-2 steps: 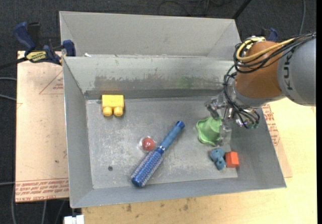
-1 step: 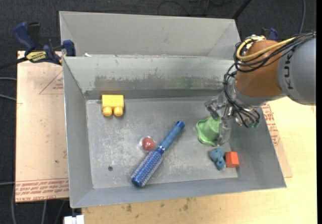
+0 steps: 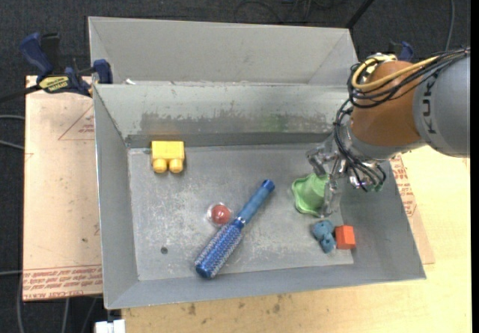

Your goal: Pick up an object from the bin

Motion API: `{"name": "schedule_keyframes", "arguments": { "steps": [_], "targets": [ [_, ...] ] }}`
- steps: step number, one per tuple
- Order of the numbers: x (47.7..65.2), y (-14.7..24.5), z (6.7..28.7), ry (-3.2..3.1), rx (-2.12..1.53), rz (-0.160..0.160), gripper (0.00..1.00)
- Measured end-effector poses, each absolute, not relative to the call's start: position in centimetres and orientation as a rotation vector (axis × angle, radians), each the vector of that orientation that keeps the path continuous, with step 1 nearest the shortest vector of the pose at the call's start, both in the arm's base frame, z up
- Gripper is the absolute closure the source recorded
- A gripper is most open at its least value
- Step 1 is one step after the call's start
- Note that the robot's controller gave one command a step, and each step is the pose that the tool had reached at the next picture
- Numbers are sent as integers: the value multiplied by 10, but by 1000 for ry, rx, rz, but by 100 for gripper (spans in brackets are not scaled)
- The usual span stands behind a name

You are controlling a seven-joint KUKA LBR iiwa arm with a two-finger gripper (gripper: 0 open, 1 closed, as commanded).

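Nearest you, the small blue piece [image 3: 324,235] and the orange block [image 3: 345,236]; just behind them your pincer [image 3: 329,200] is low at the right edge of the green lump [image 3: 305,191]; can't tell if it's open or gripping; looks like the reach-in step; next you'd want a firm close, then a straight lift.

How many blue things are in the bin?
2. A long blue brush lies in the bin's middle, near the front; a small blue lump sits at front right, beside an orange block. The gripper may hide more.
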State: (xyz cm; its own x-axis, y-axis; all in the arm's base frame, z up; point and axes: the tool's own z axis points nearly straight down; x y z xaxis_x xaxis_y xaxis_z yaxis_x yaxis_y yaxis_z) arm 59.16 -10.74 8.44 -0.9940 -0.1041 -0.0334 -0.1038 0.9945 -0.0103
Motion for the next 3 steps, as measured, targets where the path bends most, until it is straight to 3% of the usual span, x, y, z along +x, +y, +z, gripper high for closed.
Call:
{"name": "schedule_keyframes", "arguments": {
  "steps": [1, 2, 3],
  "targets": [
    [590, -107, 81, 3104, -161, -11, 0],
    [591, -106, 84, 3104, -162, -12, 100],
    [579, -102, 250, 3121, -225, -4, 100]
  ]
}}
